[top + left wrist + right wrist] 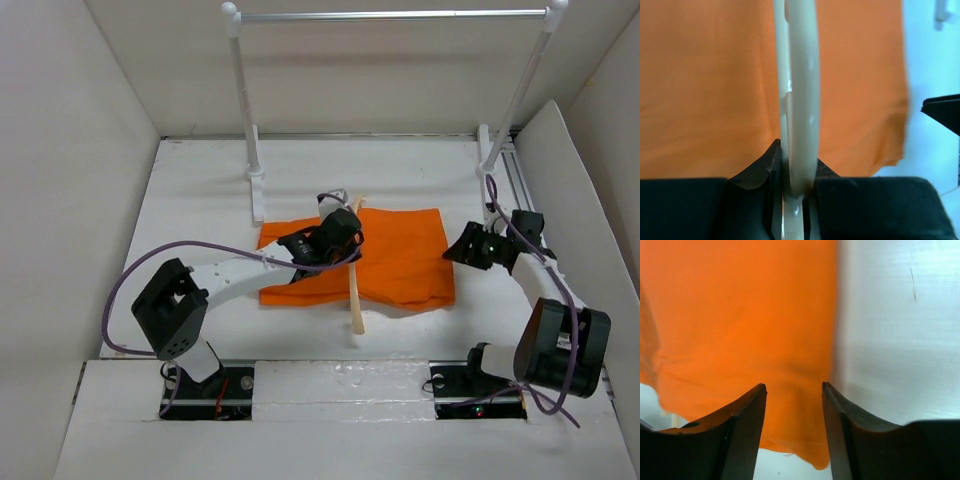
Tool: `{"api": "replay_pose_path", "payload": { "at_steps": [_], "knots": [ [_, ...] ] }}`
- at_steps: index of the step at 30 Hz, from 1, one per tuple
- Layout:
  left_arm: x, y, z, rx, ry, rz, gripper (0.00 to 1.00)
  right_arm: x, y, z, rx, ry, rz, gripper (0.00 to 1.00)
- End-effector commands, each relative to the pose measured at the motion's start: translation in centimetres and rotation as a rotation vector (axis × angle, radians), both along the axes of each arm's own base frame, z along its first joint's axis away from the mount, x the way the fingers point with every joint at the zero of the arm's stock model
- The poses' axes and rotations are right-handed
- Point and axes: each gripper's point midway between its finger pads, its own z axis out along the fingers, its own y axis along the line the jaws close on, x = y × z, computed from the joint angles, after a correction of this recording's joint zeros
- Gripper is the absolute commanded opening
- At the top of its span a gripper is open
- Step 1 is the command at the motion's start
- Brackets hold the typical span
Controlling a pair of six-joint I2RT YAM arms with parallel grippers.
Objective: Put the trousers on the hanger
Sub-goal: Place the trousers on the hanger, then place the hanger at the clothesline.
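Note:
The orange trousers (395,260) lie folded flat on the white table. The pale beige hanger (355,290) lies across them, running from the back to the front. My left gripper (340,240) is shut on the hanger (801,100) over the trousers (705,90). My right gripper (462,250) is open at the trousers' right edge. In the right wrist view its fingers straddle the cloth's corner (795,405) just above it, with nothing held.
A white-posted rack with a silver bar (390,15) stands at the back of the table. White walls (70,180) close in the left, right and back. A metal rail (520,180) runs along the right side.

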Motion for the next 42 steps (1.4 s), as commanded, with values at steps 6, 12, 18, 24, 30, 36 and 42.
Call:
{"api": "replay_pose_path", "payload": {
  "at_steps": [6,12,18,24,30,36,42],
  "knots": [
    [2.3,-1.6,20.4,-0.229,-0.331,-0.014,0.00,0.9,7.9,19.8,-0.137,-0.456,0.271,0.63],
    [2.8,-2.0,24.7,-0.272,-0.402,-0.035,0.00,-3.6,17.9,26.5,0.143,-0.602,0.443,0.66],
    [3.9,-1.8,28.4,-0.303,-0.440,-0.044,0.00,-6.2,23.9,27.6,0.182,-0.565,0.472,0.71],
    [3.6,-2.5,31.3,-0.328,-0.452,-0.083,0.00,-4.9,26.5,26.3,0.202,-0.541,0.452,0.68],
    [2.5,-2.4,32.3,-0.345,-0.448,-0.125,0.00,-3.6,27.2,28.1,0.267,-0.599,0.395,0.28],
    [2.3,-2.0,33.7,-0.350,-0.464,-0.144,0.00,-4.4,27.9,30.3,0.379,-0.636,0.418,0.00],
    [3.0,-2.0,37.7,-0.412,-0.508,-0.189,0.11,-4.8,28.0,34.7,0.518,-0.695,0.440,0.00]
  ]
}}
